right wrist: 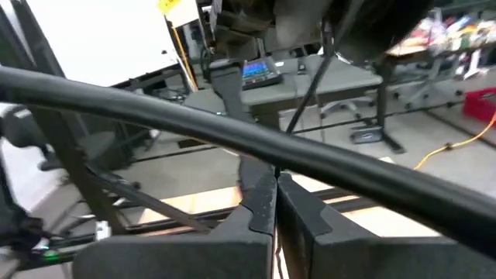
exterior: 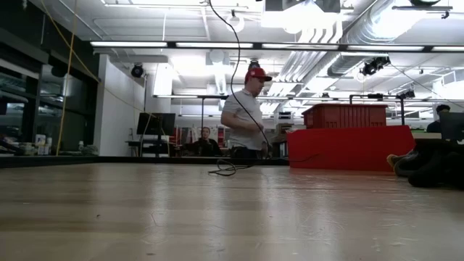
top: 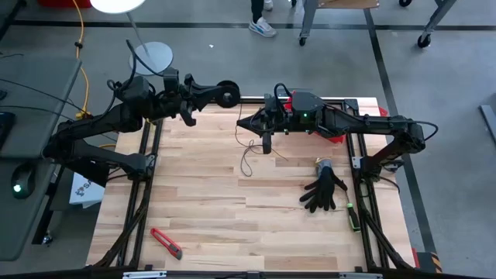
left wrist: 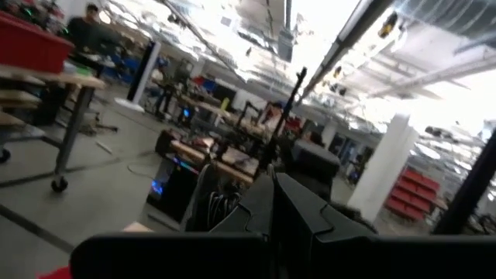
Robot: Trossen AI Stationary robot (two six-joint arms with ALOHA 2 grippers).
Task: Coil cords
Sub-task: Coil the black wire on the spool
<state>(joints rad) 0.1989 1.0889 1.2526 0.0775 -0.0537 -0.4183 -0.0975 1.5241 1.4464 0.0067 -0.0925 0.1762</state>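
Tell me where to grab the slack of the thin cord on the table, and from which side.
Take the cord at its slack loop on the table, nearside of the right gripper. Come straight down, jaws across the strand: it lies thin and flat on the wood, so a sideways approach finds nothing to catch. The left gripper waits at the far edge.

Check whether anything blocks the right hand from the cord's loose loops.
Nothing visible does. The right hand hangs directly over the thin dark brownish cord loops; the black fabric glove and red utility knife lie well clear.
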